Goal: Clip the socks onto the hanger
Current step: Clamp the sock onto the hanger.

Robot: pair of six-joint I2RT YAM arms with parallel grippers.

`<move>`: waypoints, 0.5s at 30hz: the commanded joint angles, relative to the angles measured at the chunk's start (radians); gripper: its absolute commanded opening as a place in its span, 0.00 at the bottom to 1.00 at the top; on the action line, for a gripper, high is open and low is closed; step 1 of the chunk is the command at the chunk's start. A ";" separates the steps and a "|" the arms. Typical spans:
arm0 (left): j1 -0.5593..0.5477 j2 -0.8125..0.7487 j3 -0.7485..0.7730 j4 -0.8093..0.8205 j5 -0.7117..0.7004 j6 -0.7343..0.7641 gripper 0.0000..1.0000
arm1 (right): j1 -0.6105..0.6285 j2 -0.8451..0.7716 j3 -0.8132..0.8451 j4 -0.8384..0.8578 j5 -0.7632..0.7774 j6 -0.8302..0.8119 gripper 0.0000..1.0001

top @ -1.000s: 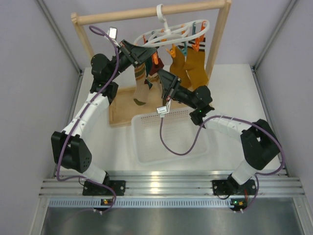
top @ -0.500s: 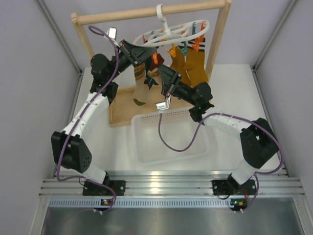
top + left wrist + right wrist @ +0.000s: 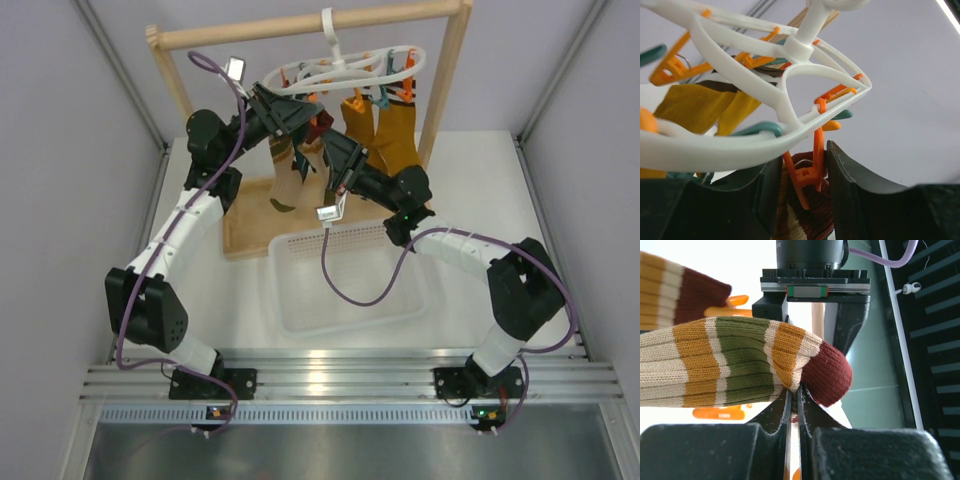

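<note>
The white ring hanger (image 3: 345, 70) hangs from the rail, and its ring fills the left wrist view (image 3: 740, 145). My left gripper (image 3: 290, 112) (image 3: 804, 156) is up under the ring, opening around an orange clip (image 3: 812, 170). A maroon sock cuff (image 3: 815, 210) lies just below that clip. My right gripper (image 3: 330, 148) (image 3: 794, 392) is shut on a striped sock (image 3: 730, 365) near its maroon end and holds it up beside the left gripper. Another striped sock (image 3: 284, 178) hangs below the ring. No teal sock can be made out.
Two mustard socks (image 3: 385, 130) hang clipped on the ring's right side. The wooden rail frame (image 3: 300, 25) stands on a wooden board (image 3: 250, 228). A white mesh basket (image 3: 345, 290) sits in front. More orange clips (image 3: 720, 412) dangle near the right gripper.
My right gripper has risen and moved back towards the hanger with the striped sock. My left gripper has stayed up under the ring, which has shifted a little.
</note>
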 commanded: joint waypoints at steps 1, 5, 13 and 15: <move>-0.002 0.005 0.031 0.029 0.089 0.006 0.47 | -0.009 -0.012 0.057 0.052 -0.006 0.008 0.00; 0.009 0.012 0.036 0.041 0.086 -0.002 0.56 | -0.010 -0.013 0.052 0.046 -0.003 0.011 0.00; 0.023 -0.014 0.028 0.070 0.103 0.012 0.88 | -0.012 -0.022 0.005 0.052 -0.004 0.012 0.00; 0.032 -0.039 0.004 0.052 0.089 0.055 0.96 | -0.012 -0.024 -0.015 0.058 -0.004 0.018 0.00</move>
